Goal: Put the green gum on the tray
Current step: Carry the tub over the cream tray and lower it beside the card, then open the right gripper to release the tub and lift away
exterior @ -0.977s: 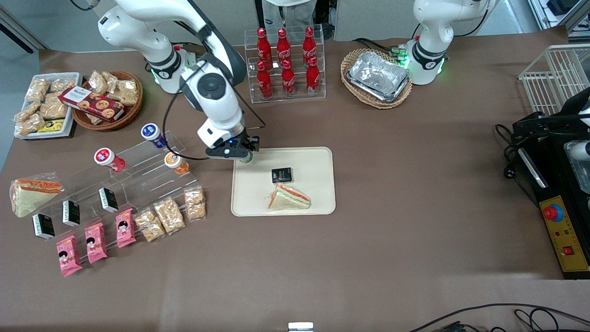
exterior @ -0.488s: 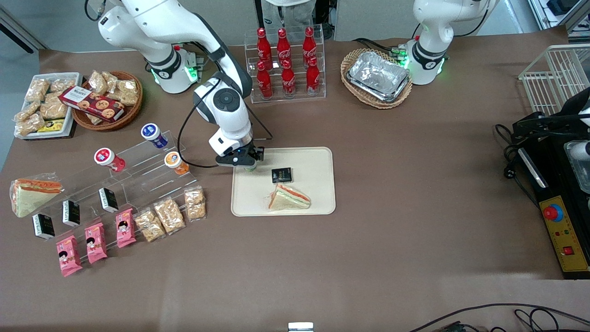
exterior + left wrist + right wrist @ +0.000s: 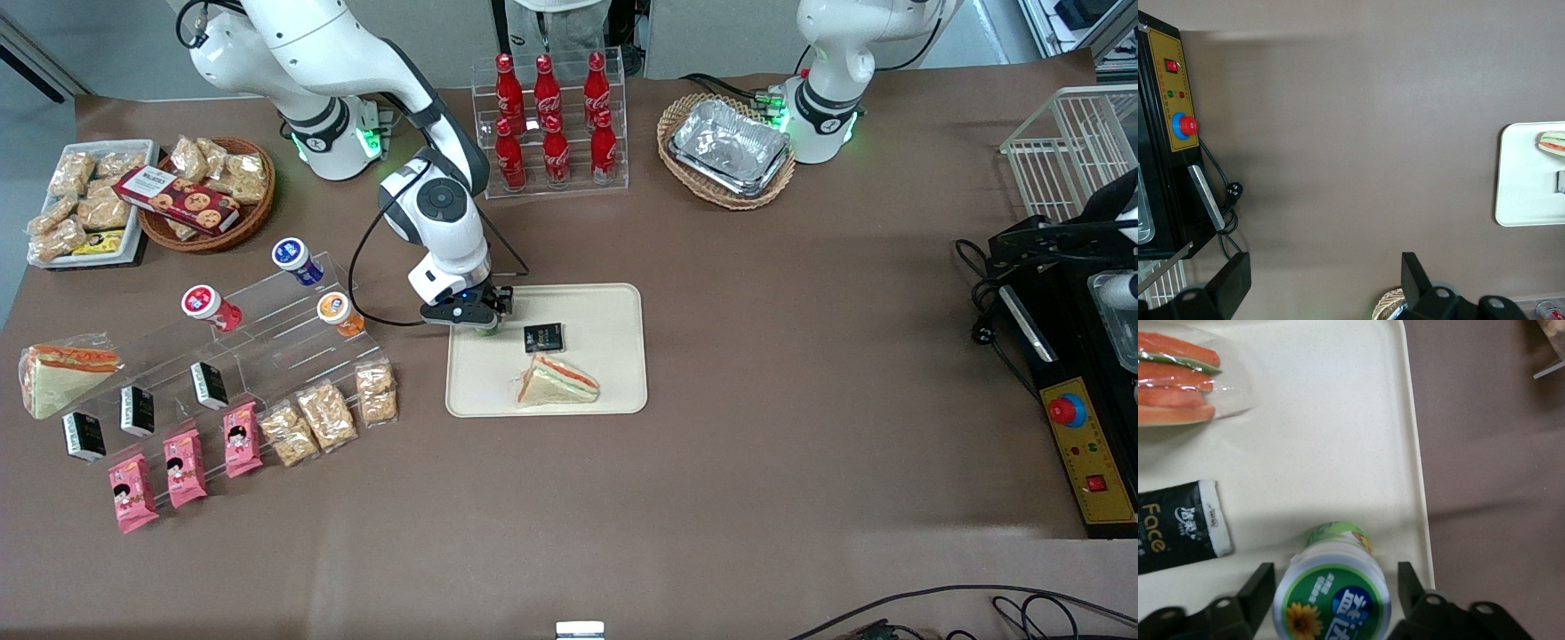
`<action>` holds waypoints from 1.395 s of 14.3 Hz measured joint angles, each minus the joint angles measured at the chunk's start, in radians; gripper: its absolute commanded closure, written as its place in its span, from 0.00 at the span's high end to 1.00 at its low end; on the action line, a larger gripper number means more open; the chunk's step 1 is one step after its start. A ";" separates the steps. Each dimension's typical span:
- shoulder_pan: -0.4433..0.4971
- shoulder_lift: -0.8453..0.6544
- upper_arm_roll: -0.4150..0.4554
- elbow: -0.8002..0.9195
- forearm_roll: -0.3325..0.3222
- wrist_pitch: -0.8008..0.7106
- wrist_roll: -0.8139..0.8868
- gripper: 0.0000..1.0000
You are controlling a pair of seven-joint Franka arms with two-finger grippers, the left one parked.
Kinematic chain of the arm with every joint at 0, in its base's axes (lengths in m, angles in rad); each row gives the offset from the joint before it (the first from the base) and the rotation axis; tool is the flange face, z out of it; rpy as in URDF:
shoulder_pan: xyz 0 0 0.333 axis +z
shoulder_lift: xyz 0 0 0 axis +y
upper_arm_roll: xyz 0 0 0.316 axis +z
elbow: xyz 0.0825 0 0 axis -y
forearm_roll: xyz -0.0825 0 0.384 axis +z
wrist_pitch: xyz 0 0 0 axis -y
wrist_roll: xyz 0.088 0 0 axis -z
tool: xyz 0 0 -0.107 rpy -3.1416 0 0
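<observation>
The hand (image 3: pixel 481 322) stands wide around the gum (image 3: pixel 1332 599), which looks set on the tray (image 3: pixel 613 307) close to its rim. Lifting askew could tip it off.

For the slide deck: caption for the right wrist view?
Open pincer straddles the green gum standing on the tray, beside a black sachet and wrapped sandwich.
</observation>
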State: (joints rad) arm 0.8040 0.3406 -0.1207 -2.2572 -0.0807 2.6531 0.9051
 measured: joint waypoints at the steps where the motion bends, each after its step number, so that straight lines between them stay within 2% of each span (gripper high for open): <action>1: 0.000 0.000 0.000 0.000 0.000 0.001 0.007 1.00; 6: -0.002 -0.021 -0.004 0.007 0.000 0.002 0.013 1.00; 9: -0.004 -0.091 -0.008 0.034 -0.001 -0.099 0.012 1.00; 13: -0.005 -0.198 -0.007 0.179 0.002 -0.418 -0.019 1.00; 16: -0.006 -0.244 -0.010 0.398 0.092 -0.726 -0.107 1.00; 18: -0.023 -0.253 -0.011 0.538 0.109 -0.883 -0.138 1.00; 20: -0.060 -0.255 -0.009 0.633 0.121 -0.977 -0.188 1.00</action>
State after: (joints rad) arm 0.7443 0.0856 -0.1301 -1.6243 0.0402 1.6762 0.7174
